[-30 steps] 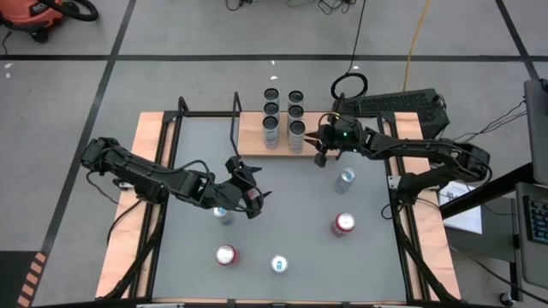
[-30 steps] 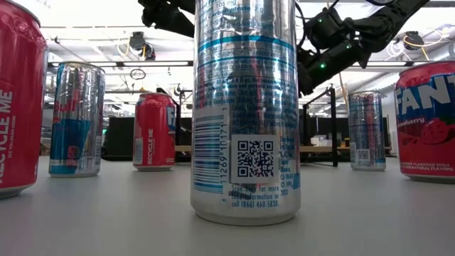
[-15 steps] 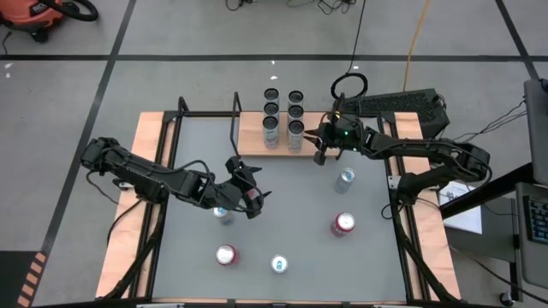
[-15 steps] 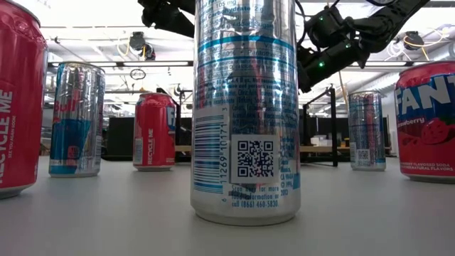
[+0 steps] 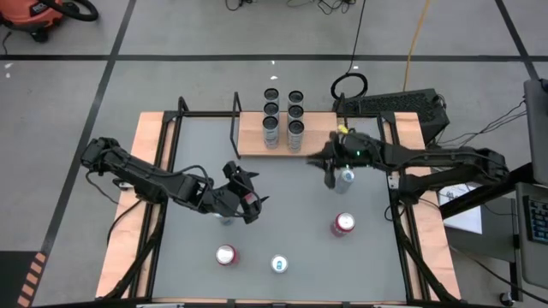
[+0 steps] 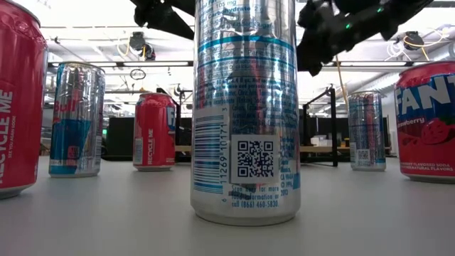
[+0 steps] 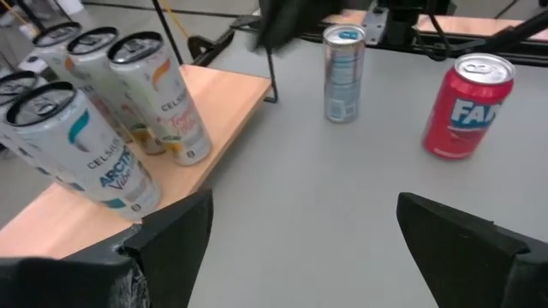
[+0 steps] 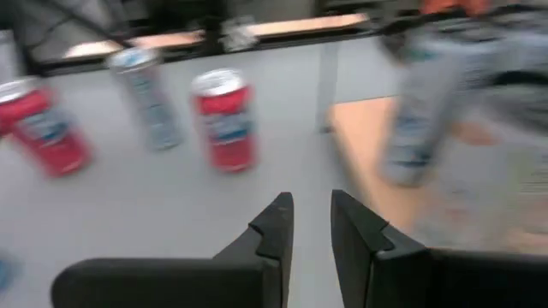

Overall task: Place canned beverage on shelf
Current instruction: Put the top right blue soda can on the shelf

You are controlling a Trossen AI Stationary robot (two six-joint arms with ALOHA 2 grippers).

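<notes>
The shelf (image 5: 251,137), a light-wood board with black rod frames, lies at the table's far edge and carries several silver cans (image 5: 283,115), standing upright. They also show in the left wrist view (image 7: 128,103). A silver can (image 5: 345,178) stands on the table near the shelf. My right gripper (image 5: 323,162) hovers shut just left of that can, holding nothing. My left gripper (image 5: 250,201) hangs open over the table's middle left, above another silver can (image 5: 224,216) that it partly hides. Nothing is between its fingers (image 7: 312,248).
On the grey table stand a red Fanta can (image 5: 344,224) at the right, a red can (image 5: 226,254) and a blue-and-silver can (image 5: 279,264) near the front edge. Black frame rods (image 5: 234,120) rise beside the shelf's left end.
My right gripper has drawn back from the shelf's right end toward the table's near edge and a little up, staying shut and turning slightly. It now hangs beside the lone silver can. The cans have not moved.
</notes>
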